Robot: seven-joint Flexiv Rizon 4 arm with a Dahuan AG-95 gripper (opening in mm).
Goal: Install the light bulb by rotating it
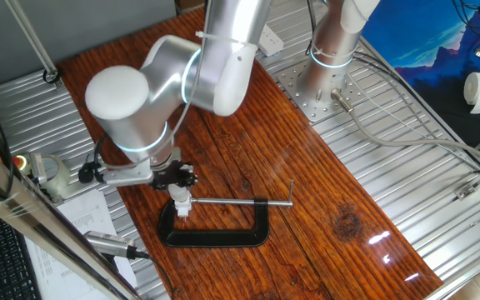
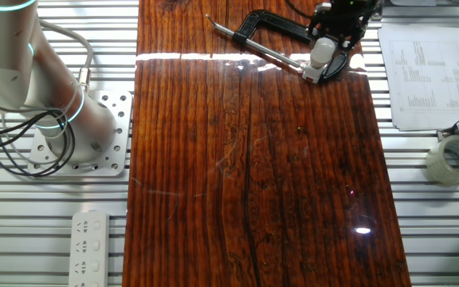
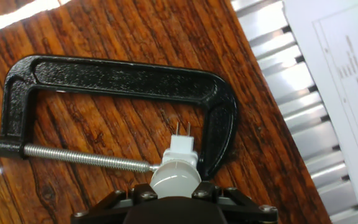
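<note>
My pincer (image 3: 175, 194) sits low over the wooden table (image 2: 245, 183), its fingers closed onto the dome of the light bulb (image 3: 175, 177), so the opening is only as wide as the bulb. The bulb stands on the small white socket block (image 3: 182, 147), which is pinched between the screw tip and the far jaw of the black C-clamp (image 3: 123, 78). Whether the base is fully seated I cannot tell; my own hand hides the joint.

The risk I see is in the turning. If my grip on the smooth dome is light, the fingers may slip round it without turning it. If I press off-axis, the bulb could cross-thread or the block could twist loose in the clamp.
</note>
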